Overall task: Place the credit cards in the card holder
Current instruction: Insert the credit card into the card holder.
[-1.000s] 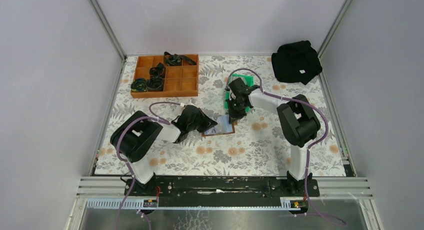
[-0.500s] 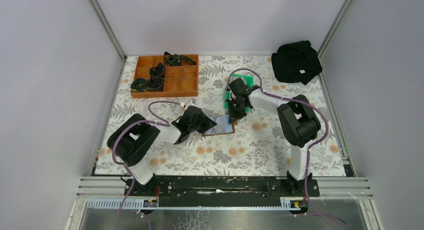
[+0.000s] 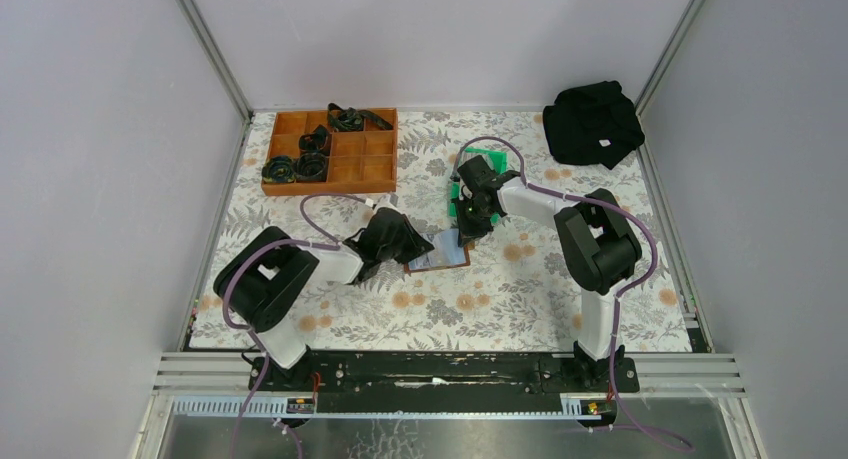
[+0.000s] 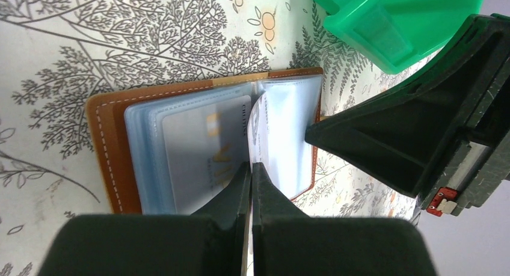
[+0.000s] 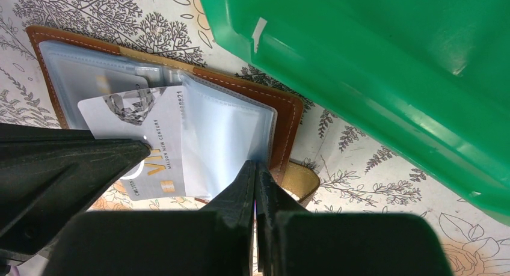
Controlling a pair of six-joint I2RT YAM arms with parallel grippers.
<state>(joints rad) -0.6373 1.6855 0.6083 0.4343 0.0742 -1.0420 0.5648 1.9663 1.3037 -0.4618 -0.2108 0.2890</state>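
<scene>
Card holder (image 3: pixel 437 251) lies open on the bench (image 3: pixel 500 299), green bin (image 5: pixel 391 77) at its 1 o'clock. Right tool (image 5: pixel 255 168) from 1 o'clock pinches a clear sleeve (image 5: pixel 222 138); left tool (image 4: pixel 250 168) from 9 pinches a card (image 5: pixel 150 150). Mid-insertion I'd say: next, slide it into that sleeve.

Smooth tan leather with pale stitching on the card holder (image 4: pixel 102 145) ahead of the left gripper (image 4: pixel 251 168); clear glossy plastic sleeves (image 4: pixel 288 125) inside. Silver-grey plastic credit card (image 5: pixel 161 145), faint sheen. Glossy green plastic bin (image 5: pixel 391 59) beyond the right gripper (image 5: pixel 255 168). Matt black plastic fingers (image 4: pixel 282 222) on both. Matt floral-printed table cover (image 4: pixel 90 41) beneath.
</scene>
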